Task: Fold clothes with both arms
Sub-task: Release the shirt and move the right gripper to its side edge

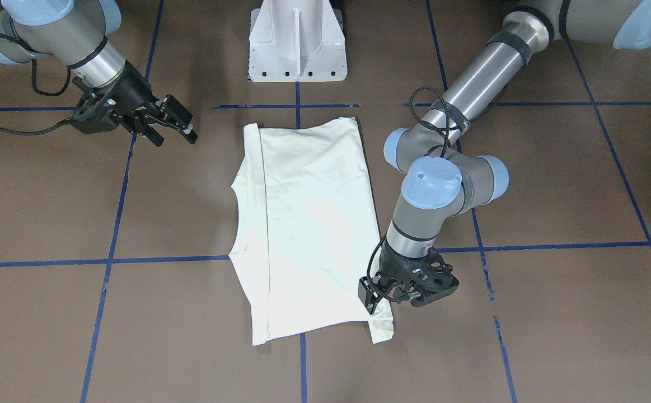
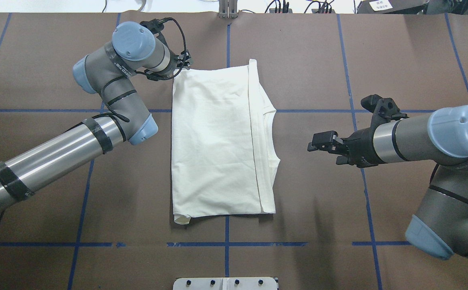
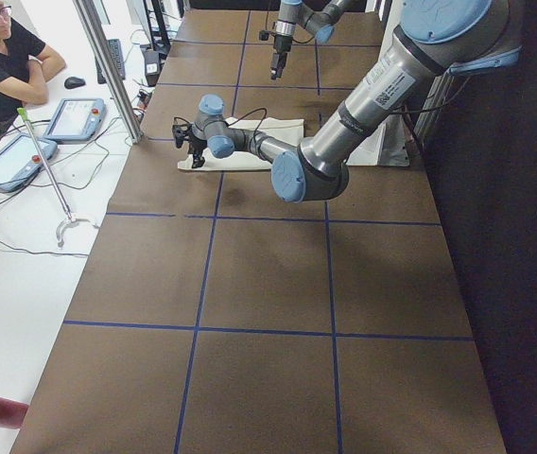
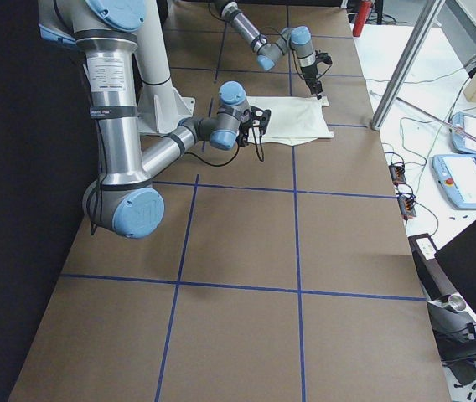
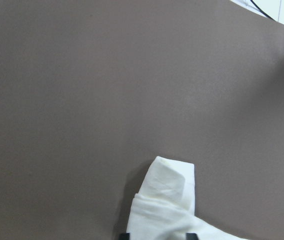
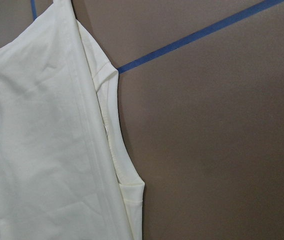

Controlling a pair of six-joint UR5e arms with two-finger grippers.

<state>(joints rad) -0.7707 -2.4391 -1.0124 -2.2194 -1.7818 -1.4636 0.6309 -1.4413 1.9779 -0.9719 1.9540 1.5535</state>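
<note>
your left gripper (image 1: 384,296) is down on the far corner of the shirt (image 1: 308,224), fingers opening at the cloth there; a small folded tab sticks out just past the tips. shirt lies flat, folded, plain side up, btwn both grippers. right gripper (image 2: 322,143) hangs off the neckline side, well apart, jaws parted w/ nothing in them.
</note>
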